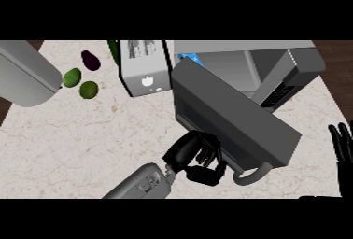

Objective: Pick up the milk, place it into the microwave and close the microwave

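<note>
The microwave (289, 60) stands at the back right with its dark grey door (234, 116) swung partly out toward me. Behind the door's top corner a small blue and white piece (189, 59) shows inside the cavity. It looks like the milk, and the door hides most of it. My left hand (189, 151) rests against the door's outer face near its lower edge, with the fingers touching the panel just left of the curved grey handle (251, 176). It holds nothing. My right hand (341, 147) rests open at the right edge, fingers up.
A white and grey toaster (144, 67) with slots in its top stands just left of the microwave. Two green fruits (88, 89) and a dark purple one (90, 59) lie at the back left. A large grey rounded body (24, 74) fills the far left corner.
</note>
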